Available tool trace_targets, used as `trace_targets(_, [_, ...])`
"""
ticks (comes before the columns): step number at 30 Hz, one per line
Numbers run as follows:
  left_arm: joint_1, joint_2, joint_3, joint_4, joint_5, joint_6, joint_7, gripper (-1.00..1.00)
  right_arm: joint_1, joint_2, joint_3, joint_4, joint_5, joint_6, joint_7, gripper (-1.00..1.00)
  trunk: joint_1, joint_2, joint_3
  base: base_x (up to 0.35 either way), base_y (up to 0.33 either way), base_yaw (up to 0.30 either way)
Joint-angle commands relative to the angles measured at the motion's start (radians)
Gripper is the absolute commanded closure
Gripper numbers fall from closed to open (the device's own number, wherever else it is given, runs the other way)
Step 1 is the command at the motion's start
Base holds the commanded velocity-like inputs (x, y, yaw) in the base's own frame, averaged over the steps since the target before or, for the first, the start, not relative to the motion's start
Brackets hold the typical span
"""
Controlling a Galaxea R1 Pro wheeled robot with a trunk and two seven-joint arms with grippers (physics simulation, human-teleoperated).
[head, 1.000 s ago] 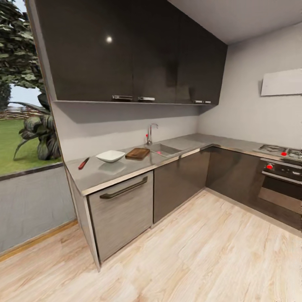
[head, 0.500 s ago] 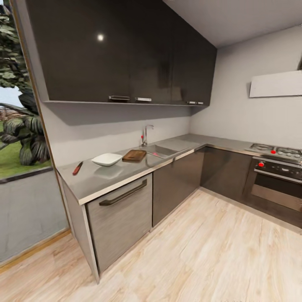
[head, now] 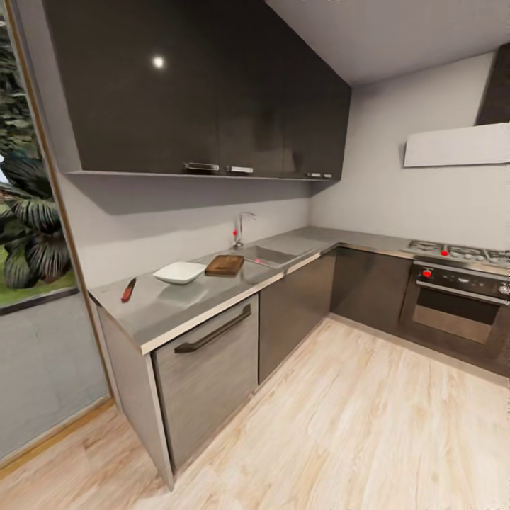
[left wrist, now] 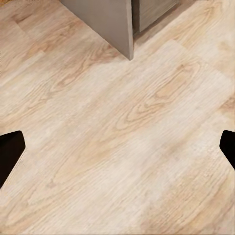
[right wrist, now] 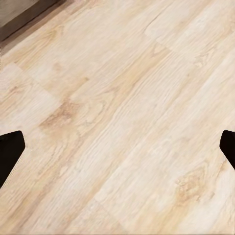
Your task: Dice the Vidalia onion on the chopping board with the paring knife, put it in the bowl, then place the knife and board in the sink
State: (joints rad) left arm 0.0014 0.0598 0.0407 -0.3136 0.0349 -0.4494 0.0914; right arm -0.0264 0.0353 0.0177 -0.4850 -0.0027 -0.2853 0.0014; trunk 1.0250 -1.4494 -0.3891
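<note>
**Grey steel run ahead, robot not yet at the counter**

Grey, slightly reflective countertop (head: 212, 297) spans the wall under dark glossy wall cabinets (head: 198, 85). Pale wood floor (head: 368, 425) lies between me and it. Oven (head: 453, 304) and hob sit on the far right run.

Largest to smallest on the counter:
- Sink (head: 265, 255): steel basin, chrome tap (head: 241, 227) with a red knob behind it. The inside of the basin is too shallow an angle to read, so I can't confirm the onion.
- Chopping board (head: 224, 265): dark brown, flat, just beside the sink on its near side.
- Bowl (head: 179, 273): white, shallow, rounded corners, just beside the board, apart from it.
- Paring knife (head: 128, 290): reddish handle, lying flat near the counter's window end, well apart from the bowl.

Grippers: both wrist views look down at bare floor. Left gripper (left wrist: 117, 149) has dark fingertips at opposite edges of the picture, spread wide, nothing between. Right gripper (right wrist: 117, 149) is the same, spread and empty.

Risks from here, my read:
- The counter's end corner and the drawer front (head: 205, 368) are the closest structure; the left wrist view already shows a cabinet corner (left wrist: 122, 29). Driving in at an angle could clip it with the base or the low-hanging arms.
- The knife is near the counter end; a sweeping arm could knock it off.
- The board touches or nearly touches the sink rim; a reach into the basin could nudge it.
</note>
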Motion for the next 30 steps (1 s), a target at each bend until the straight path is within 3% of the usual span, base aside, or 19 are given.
trace_targets(1, [0.0,0.0,-0.001,-0.001,0.003,-0.002,0.001,-1.0,0.0,0.0,0.001,0.001,0.0,-0.003,0.0,-1.0,0.0,-0.001,-0.001,0.0,0.3,-0.155])
trace_targets(30, [0.0,0.0,-0.001,-0.001,0.003,-0.002,0.001,-1.0,-0.001,0.0,0.001,0.001,0.0,-0.003,0.0,-1.0,0.0,-0.001,0.011,0.0,0.301,-0.149])
